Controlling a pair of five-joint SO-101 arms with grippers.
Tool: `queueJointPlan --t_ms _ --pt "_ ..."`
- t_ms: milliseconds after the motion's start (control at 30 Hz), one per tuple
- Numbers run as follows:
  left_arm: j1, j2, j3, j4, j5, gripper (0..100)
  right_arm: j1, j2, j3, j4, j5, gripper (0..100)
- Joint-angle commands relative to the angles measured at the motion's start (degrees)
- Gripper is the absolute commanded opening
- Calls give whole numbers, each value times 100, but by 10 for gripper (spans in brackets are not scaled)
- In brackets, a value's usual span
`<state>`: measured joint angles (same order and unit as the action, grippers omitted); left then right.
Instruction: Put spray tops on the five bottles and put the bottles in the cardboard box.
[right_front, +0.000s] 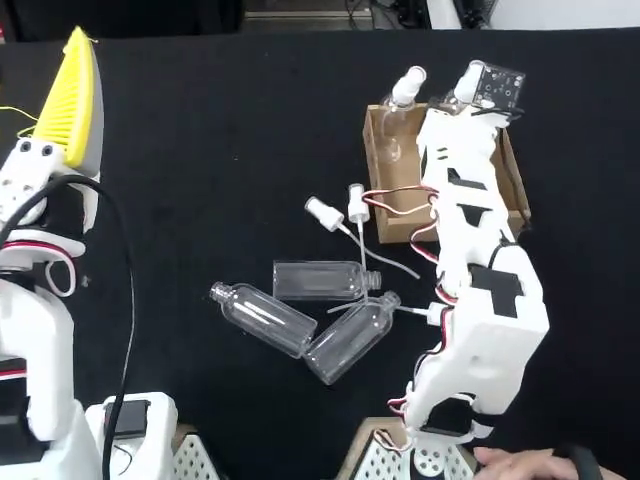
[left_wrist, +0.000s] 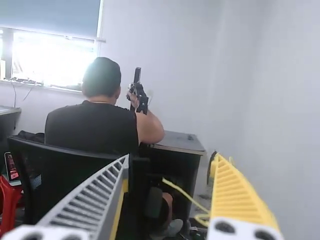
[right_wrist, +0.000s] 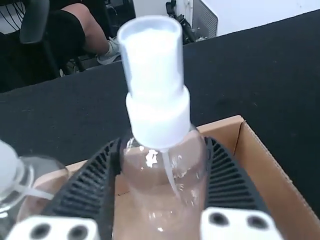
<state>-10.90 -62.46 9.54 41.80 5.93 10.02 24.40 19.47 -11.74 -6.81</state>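
Had clear plastic bottle w/ white spray top (right_wrist: 159, 145) pinched mid-body between right gripper (right_wrist: 160, 192) fingers, brown cardboard box (right_wrist: 262, 162) below them. Judged light, slick, thin-walled: grip body, gently. Had left gripper (left_wrist: 170, 167) spread wide, empty.

Nothing readable here, folks

Every bottle (right_front: 318, 280) is just bare clear plastic and the cardboard box (right_front: 372, 170) is plain brown. The small lit screen (left_wrist: 11, 167) in the room behind is too tiny to make out.
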Motion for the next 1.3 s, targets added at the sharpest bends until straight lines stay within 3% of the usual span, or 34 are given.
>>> queueJointPlan --t_ms 0,200,467,1267 --pt "-31 62 -48 -141 18 249 -114 -75 -127 -141 -18 171" --pt "-31 62 -48 -141 18 249 -114 -84 -75 -141 -18 152" --pt "-31 62 -48 -141 18 249 -123 -66 -40 -141 264 311" --pt "-31 62 -40 -141 18 249 193 -2299 2009 -132 220 310"
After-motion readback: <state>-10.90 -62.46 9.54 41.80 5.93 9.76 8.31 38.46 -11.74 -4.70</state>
